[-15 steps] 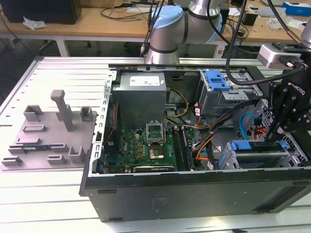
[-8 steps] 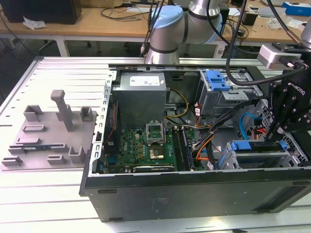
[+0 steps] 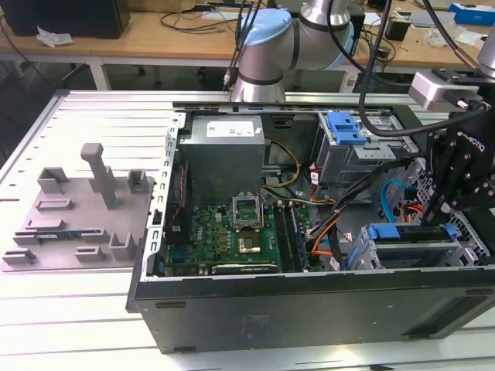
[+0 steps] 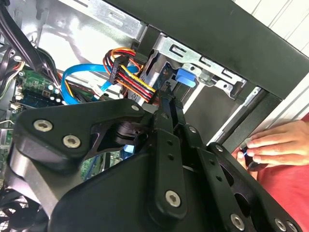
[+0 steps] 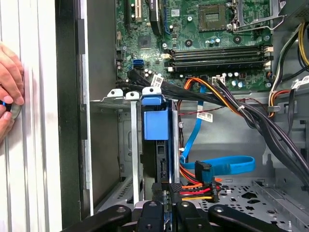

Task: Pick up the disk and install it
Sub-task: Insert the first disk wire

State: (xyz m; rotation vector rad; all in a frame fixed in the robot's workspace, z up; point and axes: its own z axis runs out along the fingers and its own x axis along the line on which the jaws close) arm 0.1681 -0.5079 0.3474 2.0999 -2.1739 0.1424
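The disk point(image 5: 155, 123) stands on edge in a slot of the silver drive cage point(image 5: 112, 145), its blue carrier bracket uppermost and its dark edge below. In the exterior view the disk point(image 3: 394, 232) sits in the cage at the case's front right corner. My black gripper point(image 5: 169, 187) is at the disk's near end, fingers drawn together with only a thin gap and the disk's edge between them. I cannot tell whether the tips touch the disk. In the second wrist view the gripper point(image 4: 167, 96) points at the blue bracket point(image 4: 186, 77). From outside, the gripper point(image 3: 439, 210) hangs over the cage.
Red, yellow and black power wires point(image 5: 193, 189) and a blue flat cable point(image 5: 227, 166) lie beside the fingers. A person's hand point(image 5: 8, 82) rests on the table outside the case wall. The grey power-supply box point(image 3: 224, 151), another cage with a blue latch point(image 3: 346, 127) and the motherboard point(image 3: 232, 236) lie farther in.
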